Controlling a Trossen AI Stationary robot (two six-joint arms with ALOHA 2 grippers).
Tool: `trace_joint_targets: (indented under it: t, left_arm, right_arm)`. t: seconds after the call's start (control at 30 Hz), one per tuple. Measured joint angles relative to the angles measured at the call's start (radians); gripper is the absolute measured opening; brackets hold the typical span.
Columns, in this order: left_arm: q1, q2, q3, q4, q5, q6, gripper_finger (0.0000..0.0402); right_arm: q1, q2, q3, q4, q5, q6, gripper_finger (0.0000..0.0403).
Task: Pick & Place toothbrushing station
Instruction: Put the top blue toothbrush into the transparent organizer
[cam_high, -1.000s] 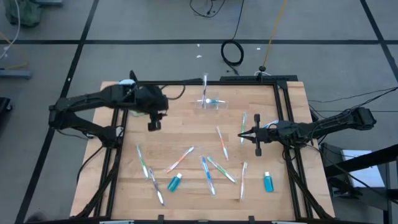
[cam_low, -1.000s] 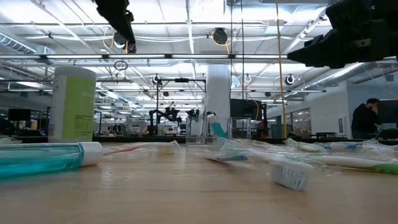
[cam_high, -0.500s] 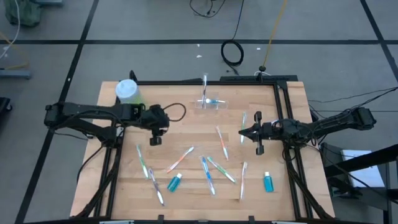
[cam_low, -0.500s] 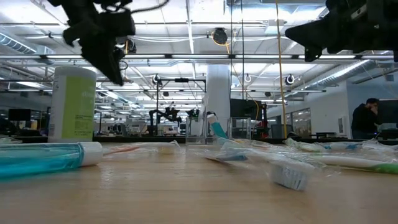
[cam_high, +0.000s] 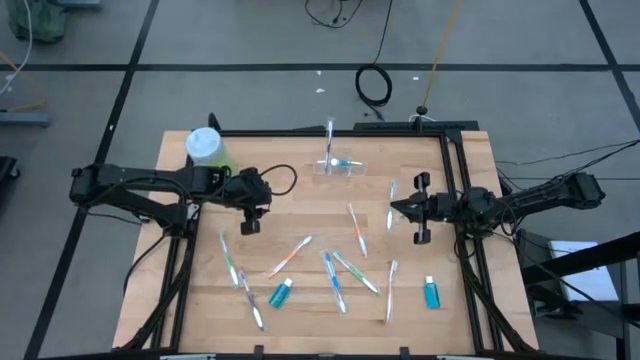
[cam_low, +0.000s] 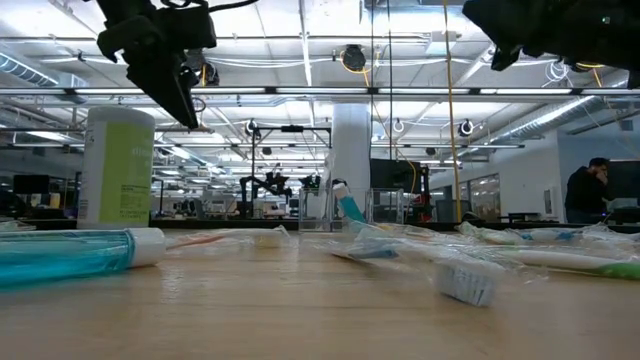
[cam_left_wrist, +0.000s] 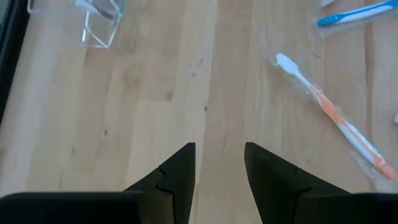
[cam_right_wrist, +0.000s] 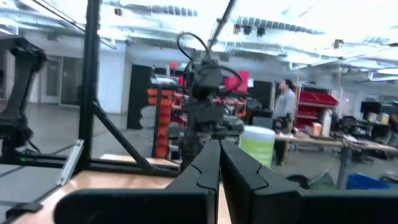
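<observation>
Fingers of the left gripper (cam_left_wrist: 217, 180) stand spread with nothing between them, hanging over bare wood left of centre, an orange toothbrush (cam_left_wrist: 336, 121) lying just ahead and the clear plastic cup (cam_high: 341, 167) farther off at the far edge, already holding a brush or two. Since a second ago this arm has swung down from the far-left corner, uncovering the tall green bottle (cam_high: 205, 146), then nearly stopped; that looks like lining up for the next pick. Right gripper (cam_high: 421, 208), fingers pressed together and empty, has drawn back a little toward the right edge. Toothbrushes (cam_high: 334, 279) and two teal tubes (cam_high: 281, 292) lie scattered as before across the near half of the table (cam_high: 300, 215).
</observation>
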Motion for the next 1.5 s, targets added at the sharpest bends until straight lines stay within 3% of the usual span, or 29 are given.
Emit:
trace_joint_targets:
  t: [0.13, 0.23, 0.4, 0.5, 0.63, 0.8, 0.9, 1.07, 1.33, 1.5]
  left_arm:
    - [0.001, 0.000, 0.000, 0.043, -0.009, 0.069, 0.0145]
    - [0.002, 0.000, 0.000, 0.115, -0.025, 0.120, 0.0145]
    - [0.003, 0.000, 0.000, 0.227, -0.029, 0.191, 0.0145]
    - [0.003, 0.000, 0.000, 0.271, -0.029, 0.230, 0.0145]
    - [0.003, 0.000, 0.000, 0.290, -0.029, 0.239, 0.0145]
    - [0.003, 0.001, 0.000, 0.272, -0.029, 0.242, 0.0145]
    - [0.003, 0.001, 0.000, 0.273, -0.029, 0.247, 0.0145]
    - [0.003, 0.001, 0.000, 0.274, -0.029, 0.222, 0.0145]
    - [0.003, 0.005, 0.000, 0.273, -0.028, 0.178, 0.0145]
    - [0.002, 0.005, -0.001, 0.275, -0.027, 0.167, 0.0145]
  right_arm:
    - [-0.001, 0.006, 0.000, -0.022, 0.174, 0.172, 0.0006]
    - [-0.001, 0.018, 0.030, -0.024, 0.233, 0.148, 0.0006]
    - [0.006, 0.122, 0.238, -0.085, 0.142, 0.095, 0.0001]
    - [0.009, 0.212, 0.431, -0.344, 0.139, 0.094, 0.0001]
    - [0.008, 0.321, 0.654, -0.843, 0.307, 0.198, 0.0001]
    - [0.007, 0.395, 0.713, -1.231, 0.559, 0.505, 0.0007]
    - [0.000, 0.405, 0.678, -1.343, 0.623, 0.653, 0.0027]
    - [-0.013, 0.404, 0.585, -1.437, 0.586, 0.939, 0.0076]
    - [-0.012, 0.405, 0.418, -1.457, 0.149, 1.090, 0.0126]
    - [-0.038, 0.404, 0.367, -1.668, 0.131, 1.326, 0.0117]
